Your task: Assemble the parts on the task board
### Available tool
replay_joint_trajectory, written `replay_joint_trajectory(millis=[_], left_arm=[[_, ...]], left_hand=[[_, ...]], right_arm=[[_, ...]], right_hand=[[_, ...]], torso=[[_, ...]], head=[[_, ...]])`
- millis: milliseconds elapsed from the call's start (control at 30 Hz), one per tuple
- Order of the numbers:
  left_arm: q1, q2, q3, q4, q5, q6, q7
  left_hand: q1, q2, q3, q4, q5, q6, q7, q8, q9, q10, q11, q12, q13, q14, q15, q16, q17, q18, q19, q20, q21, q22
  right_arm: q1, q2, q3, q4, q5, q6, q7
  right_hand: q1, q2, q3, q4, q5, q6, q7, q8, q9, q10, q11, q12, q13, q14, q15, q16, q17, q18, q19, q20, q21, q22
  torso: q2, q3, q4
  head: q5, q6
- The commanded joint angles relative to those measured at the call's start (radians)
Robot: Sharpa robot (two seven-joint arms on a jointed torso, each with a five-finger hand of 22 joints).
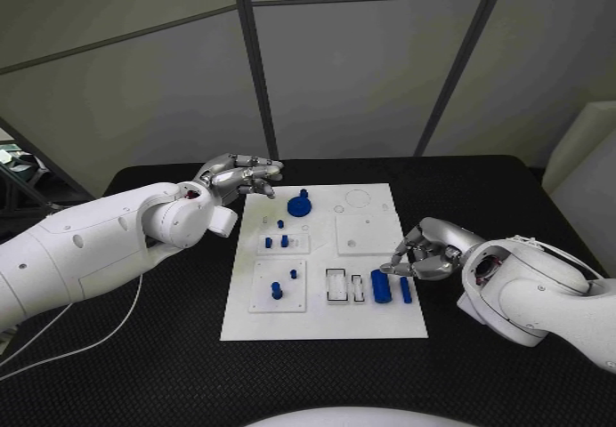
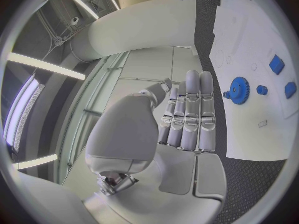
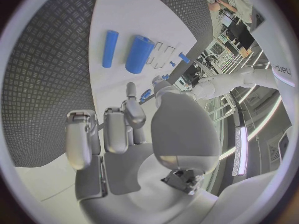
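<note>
1. The white rectangular task board (image 1: 328,307) lay in the middle of the black counter (image 1: 488,191), its long side running away from the robot.
2. The right robot hand (image 1: 424,252) hovered just beside the board's right edge, fingers curled inward; the wrist view showed nothing between them, so it looked to hold nothing.
3. Right there, near that hand, lay the thick blue cylinder (image 1: 380,286) and, beside it, the thin blue rod (image 1: 406,290), both flat on the board, long axes pointing away from the robot, side by side and apart.
4. Both pieces sat slightly nearer the robot than the right robot hand and just inward from it, so I judged it the closer one by far.
5. The left robot hand (image 1: 241,174) hung off the board's far left corner, fingers straight and together, empty.
6. The round blue gear (image 1: 299,205) stood on the board's far end, near that left hand.
7. Two narrow rectangular slots (image 1: 345,286) waited just left of the thick cylinder, apparently open.
</note>
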Motion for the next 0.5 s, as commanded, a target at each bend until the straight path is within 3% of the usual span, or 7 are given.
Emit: replay_joint_trajectory(millis=[33,500], left_arm=[[0.000,-0.003,0.001,0.003,-0.001,0.004,0.006],[-0.002,-0.008,0.001,0.006,-0.001,0.004,0.006]], left_hand=[[-0.003,0.011,0.002,-0.005,-0.005,0.003,0.005,-0.005,0.001,-0.009,-0.001,0.004,0.001,0.003,0.004,-0.007,-0.001,-0.013,0.002,0.005,-0.005,-0.001],[-0.003,0.011,0.001,-0.005,-0.005,0.003,0.005,-0.005,0.001,-0.009,-0.001,0.004,0.001,0.003,0.004,-0.008,-0.001,-0.013,0.002,0.005,-0.005,-0.001]], right_arm=[[-0.010,0.007,-0.001,0.006,-0.076,0.047,-0.087],[-0.032,0.051,-0.003,-0.010,-0.123,0.051,-0.098]], right_hand=[[-0.006,0.002,-0.018,0.000,0.008,-0.008,0.000,0.003,0.014,-0.008,-0.002,0.007,0.008,0.037,0.000,0.005,0.002,-0.009,0.095,0.001,0.005,0.246],[-0.025,0.010,-0.053,0.002,0.011,-0.012,-0.001,0.002,0.049,-0.006,-0.002,0.023,0.031,0.038,0.000,0.007,0.007,-0.010,0.097,0.001,0.009,0.250]], torso=[[0.000,0.0009,-0.0003],[0.001,-0.0009,-0.0010]], head=[[0.001,-0.002],[0.005,-0.003]])
